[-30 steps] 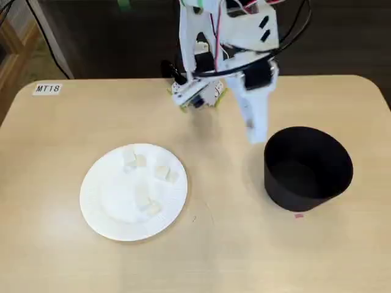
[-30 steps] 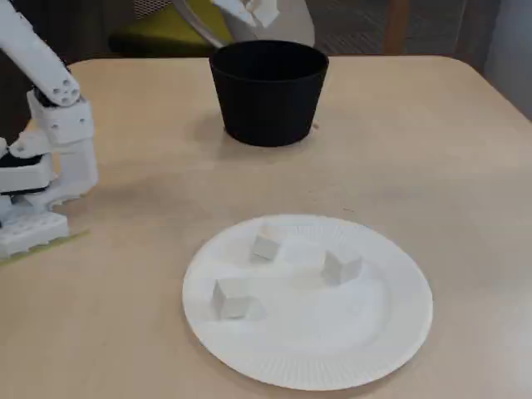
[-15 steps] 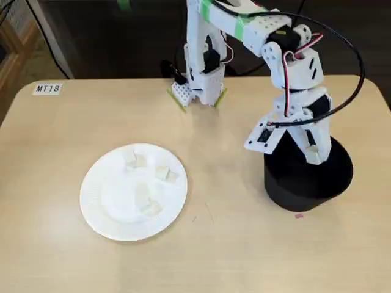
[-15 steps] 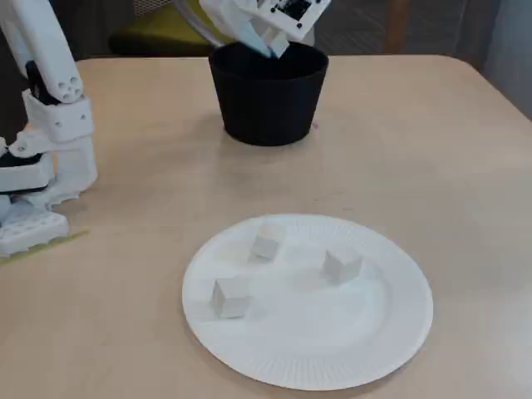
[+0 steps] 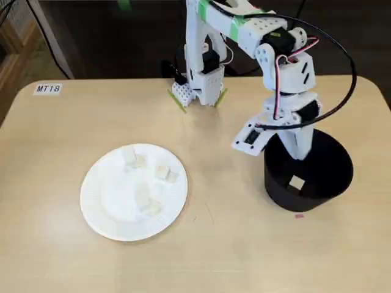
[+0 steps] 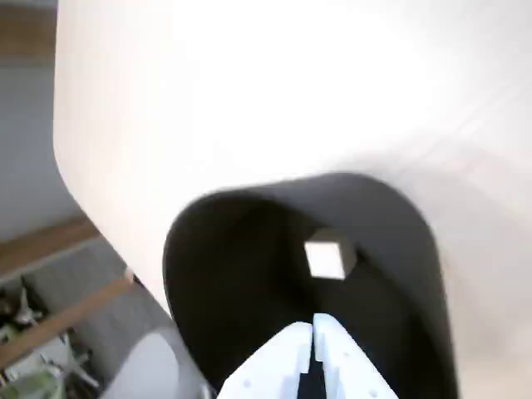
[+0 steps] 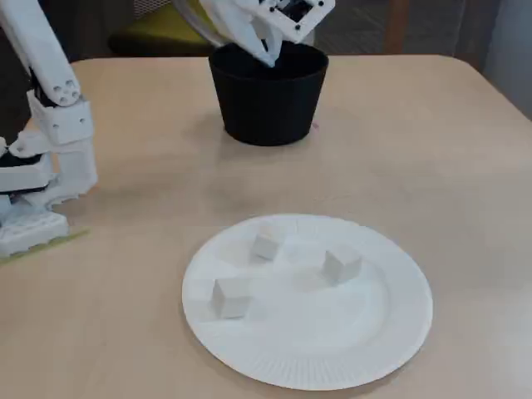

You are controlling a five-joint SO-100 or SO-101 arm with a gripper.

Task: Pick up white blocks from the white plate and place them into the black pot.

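Note:
My gripper [image 5: 300, 154] hangs over the black pot [image 5: 287, 198], fingertips dipped just inside its rim. The wrist view shows the fingers [image 6: 291, 357] closed together with nothing between them, gripper [image 6: 313, 320] pointing into the pot [image 6: 399, 233]. One white block [image 5: 297, 183] lies on the pot's floor, also visible in the wrist view [image 6: 326, 259]. The white plate [image 5: 110, 210] sits at the left and carries three white blocks [image 5: 130, 157] [image 5: 162, 173] [image 5: 145, 198]. A fixed view from the side shows the plate [image 7: 332, 366], its blocks [image 7: 266, 245] [image 7: 342, 264] [image 7: 229, 297], the pot [image 7: 266, 108] and the gripper [image 7: 270, 56].
The arm's base [image 5: 197, 91] stands at the table's far edge; the side view has the base [image 7: 33, 191] at the left. A label reading MT18 [image 5: 47, 88] sits on the far left corner. A small red mark [image 5: 299, 215] lies just in front of the pot.
The arm came down a little over the pot. Half a second ago the gripper held a white block above the pot; now that block lies inside and the fingers are together.

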